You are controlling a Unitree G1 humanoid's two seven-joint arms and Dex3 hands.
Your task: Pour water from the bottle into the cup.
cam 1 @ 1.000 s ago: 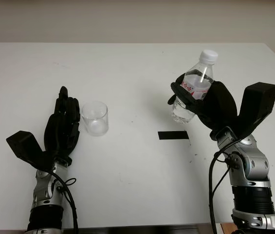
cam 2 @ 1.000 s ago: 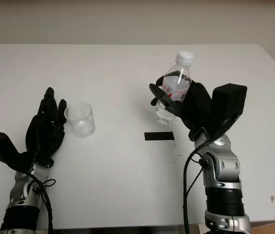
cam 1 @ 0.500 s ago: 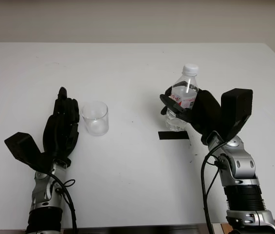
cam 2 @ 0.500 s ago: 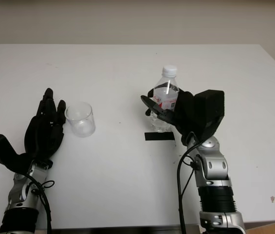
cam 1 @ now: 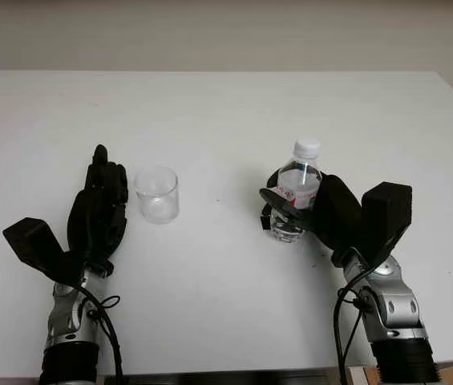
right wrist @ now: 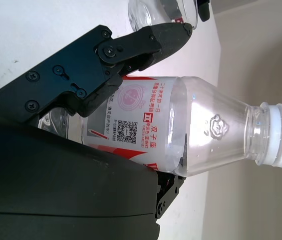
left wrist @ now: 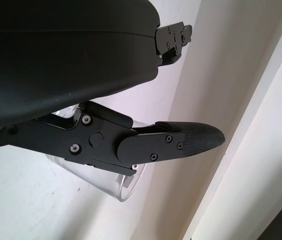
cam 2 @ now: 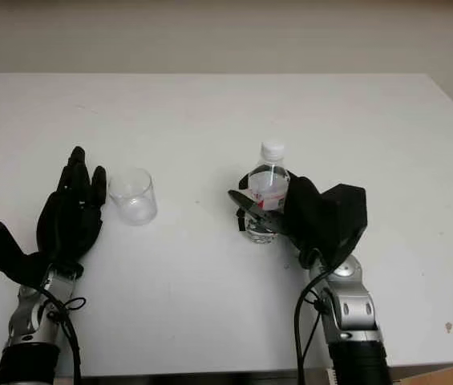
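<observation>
The right hand is gripping the bottle near the middle of the white table — the bottle is standing upright, its white cap on. The cup is sitting well to its left, and the left hand — open — is hovering just beside the cup.

bare lab, white table, blank wall
</observation>
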